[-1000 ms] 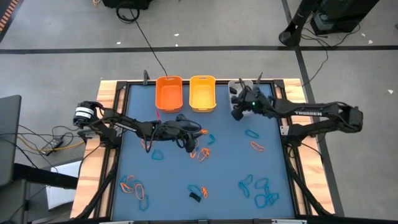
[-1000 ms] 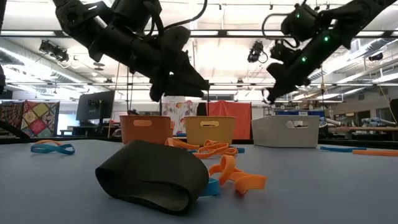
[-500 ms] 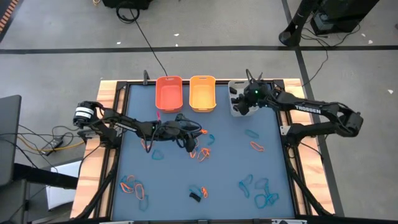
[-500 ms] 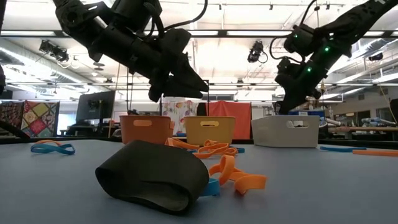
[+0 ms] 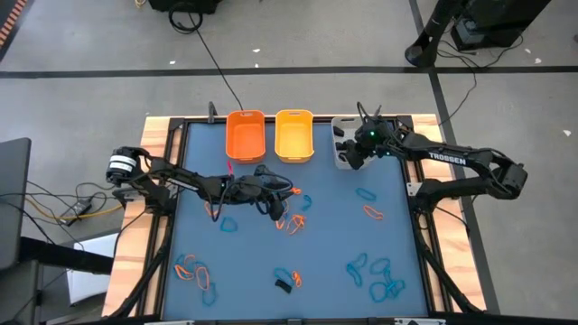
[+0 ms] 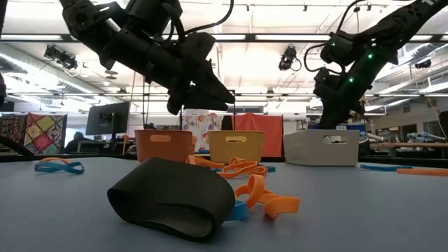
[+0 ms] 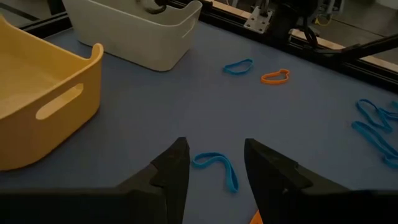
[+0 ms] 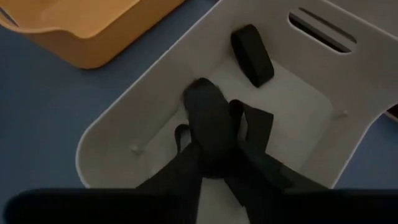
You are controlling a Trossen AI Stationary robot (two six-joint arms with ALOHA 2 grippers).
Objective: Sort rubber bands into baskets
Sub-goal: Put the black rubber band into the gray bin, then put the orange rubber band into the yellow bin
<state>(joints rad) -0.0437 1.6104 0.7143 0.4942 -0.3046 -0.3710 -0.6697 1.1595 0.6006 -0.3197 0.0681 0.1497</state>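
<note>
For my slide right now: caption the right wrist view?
Right gripper over the grey-white basket, a black band inside.

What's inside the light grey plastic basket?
The light grey plastic basket holds a chunky black rubber band near its slotted end wall. The right gripper hovers over another black band, hiding whatever lies on the floor beneath it.

Even overhead light, glaring ceiling strips, dim blurred right wrist view

Overhead, table-level, two wrist views
</note>
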